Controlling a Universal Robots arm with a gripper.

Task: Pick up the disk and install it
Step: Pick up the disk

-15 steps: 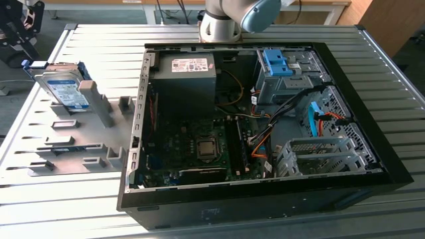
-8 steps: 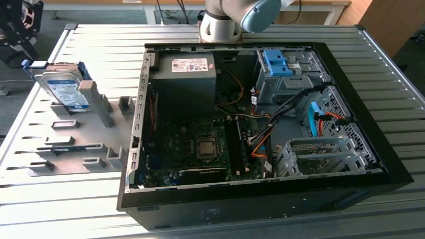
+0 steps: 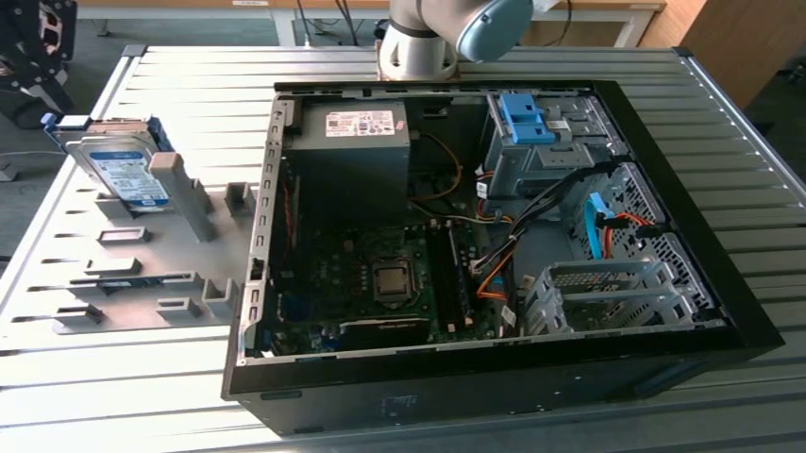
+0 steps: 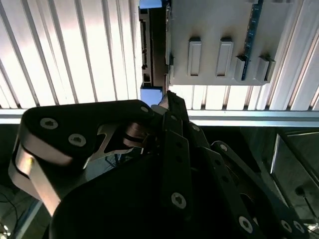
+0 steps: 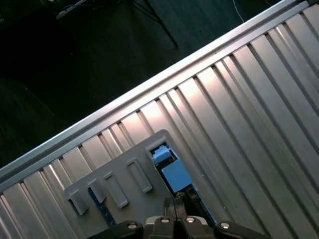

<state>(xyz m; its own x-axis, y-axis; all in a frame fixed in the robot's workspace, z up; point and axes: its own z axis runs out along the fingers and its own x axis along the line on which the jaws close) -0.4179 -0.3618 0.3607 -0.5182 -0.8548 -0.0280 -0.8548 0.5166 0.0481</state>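
Exterior view shows the disk [image 3: 124,172] standing on edge in the grey rack [image 3: 149,274]; the closed, empty claw [image 4: 167,98] above that rack should open wide, centre over the disk's thin edge and descend straight.

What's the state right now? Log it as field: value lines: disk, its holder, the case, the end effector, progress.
disk: standing on edge in a slot of the grey holder plate, at the exterior view's left
computer case: open, lying on the slatted metal table beside the plate
end effector: shut, holding nothing; in both wrist views it points toward the disk's blue end, apart from it
progress: disk not yet picked up, not installed
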